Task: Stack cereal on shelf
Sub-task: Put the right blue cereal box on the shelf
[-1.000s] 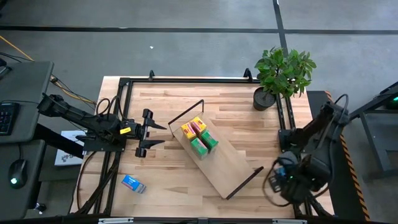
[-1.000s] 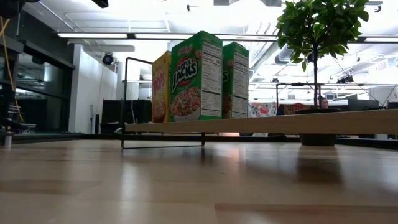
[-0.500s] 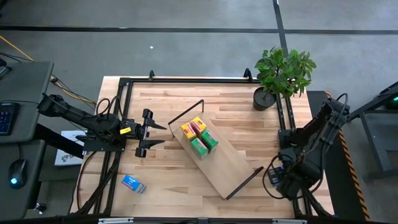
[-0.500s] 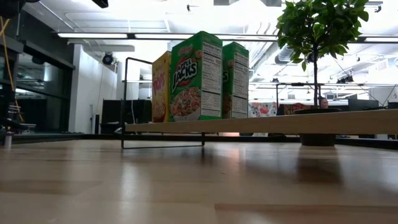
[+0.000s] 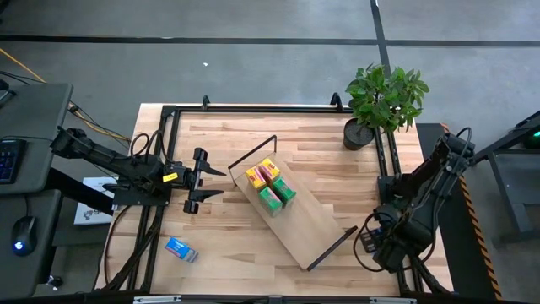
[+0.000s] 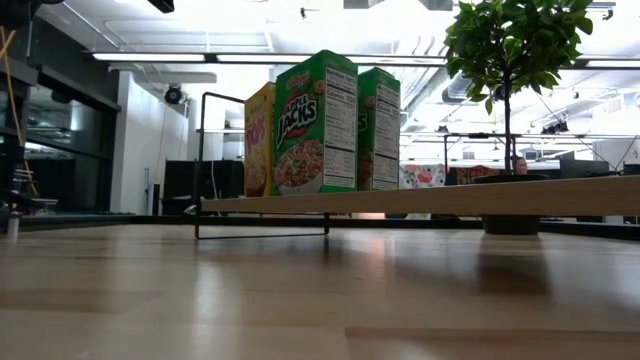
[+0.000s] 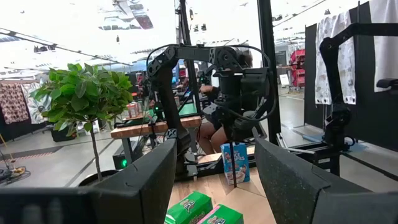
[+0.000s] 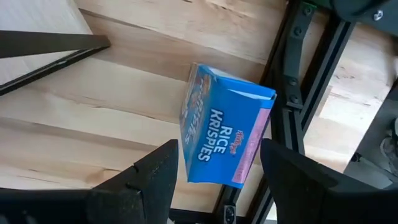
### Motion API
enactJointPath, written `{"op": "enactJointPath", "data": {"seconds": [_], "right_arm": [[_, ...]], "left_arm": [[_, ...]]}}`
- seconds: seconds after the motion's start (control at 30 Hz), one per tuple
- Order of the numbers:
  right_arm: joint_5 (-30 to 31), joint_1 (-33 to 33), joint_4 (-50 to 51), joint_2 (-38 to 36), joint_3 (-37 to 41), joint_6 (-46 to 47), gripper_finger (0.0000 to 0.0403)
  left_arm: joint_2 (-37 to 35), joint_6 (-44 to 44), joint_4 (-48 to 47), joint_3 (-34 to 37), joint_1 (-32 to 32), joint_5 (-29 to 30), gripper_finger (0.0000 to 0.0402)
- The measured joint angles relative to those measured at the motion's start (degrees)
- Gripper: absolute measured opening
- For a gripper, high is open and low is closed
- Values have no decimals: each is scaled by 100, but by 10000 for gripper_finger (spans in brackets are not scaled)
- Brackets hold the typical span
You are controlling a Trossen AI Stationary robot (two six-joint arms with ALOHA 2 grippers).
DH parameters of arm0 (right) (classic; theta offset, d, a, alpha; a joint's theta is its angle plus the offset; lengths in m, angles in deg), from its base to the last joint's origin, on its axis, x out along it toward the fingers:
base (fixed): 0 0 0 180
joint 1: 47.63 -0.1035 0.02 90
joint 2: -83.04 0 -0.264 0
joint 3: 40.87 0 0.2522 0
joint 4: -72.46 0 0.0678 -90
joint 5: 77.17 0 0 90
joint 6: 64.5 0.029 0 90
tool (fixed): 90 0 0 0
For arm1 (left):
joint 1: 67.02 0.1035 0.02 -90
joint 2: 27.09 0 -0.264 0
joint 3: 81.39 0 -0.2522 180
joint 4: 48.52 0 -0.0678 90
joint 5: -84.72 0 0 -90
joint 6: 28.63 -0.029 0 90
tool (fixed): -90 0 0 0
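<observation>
The right gripper, fingers apart, hovers over a blue cereal box at the table's four o'clock edge; light, crushable card, best pinched across its narrow faces; the left gripper waits open at nine o'clock

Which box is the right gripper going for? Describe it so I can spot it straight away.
Start at the shelf lying diagonally mid-table, then go to the table's right edge by the black frame. The right gripper, open, hangs above a blue Rice Krispies box there. It is blue, off the shelf and alone, unlike the yellow and green boxes on the board.
</observation>
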Motion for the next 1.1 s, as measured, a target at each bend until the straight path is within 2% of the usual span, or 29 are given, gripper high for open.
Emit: {"op": "enactJointPath", "data": {"seconds": [0.37,0.63,0.87,1.1], "right_arm": [[-184,42,125,2,0,-2,223],[-96,42,193,59,0,-168,271],[-98,-17,-135,61,-4,-341,271],[31,-46,99,63,-4,149,271]], "left_arm": [[0,0,-4,0,0,-1,207],[0,2,-4,0,1,-1,207],[0,2,-4,0,1,-1,207],[0,51,-4,0,-1,-1,207]]}}
